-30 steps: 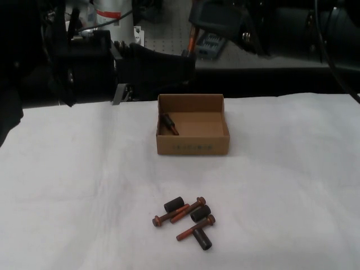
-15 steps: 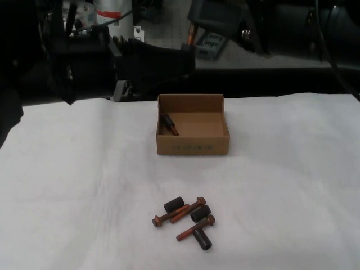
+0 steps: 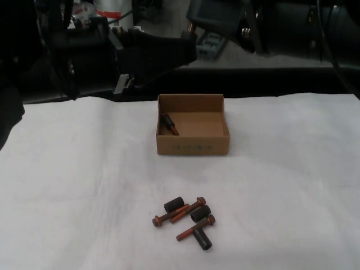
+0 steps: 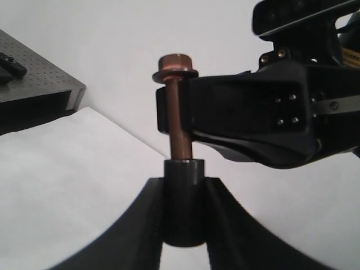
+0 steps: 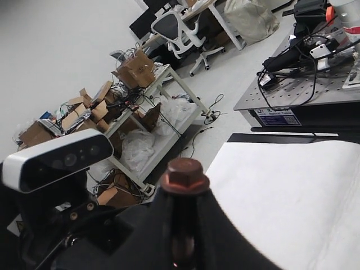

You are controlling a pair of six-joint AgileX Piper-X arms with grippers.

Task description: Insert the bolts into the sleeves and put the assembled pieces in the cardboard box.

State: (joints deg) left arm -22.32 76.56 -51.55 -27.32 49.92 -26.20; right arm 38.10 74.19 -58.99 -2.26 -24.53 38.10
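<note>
Arms (image 3: 157, 53) lifted; bolt (image 4: 176, 107) in right jaws enters sleeve (image 4: 183, 197) in left jaws.

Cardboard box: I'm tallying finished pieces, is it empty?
No, one bolt-and-sleeve piece lies inside the cardboard box, close to its left wall.
</note>
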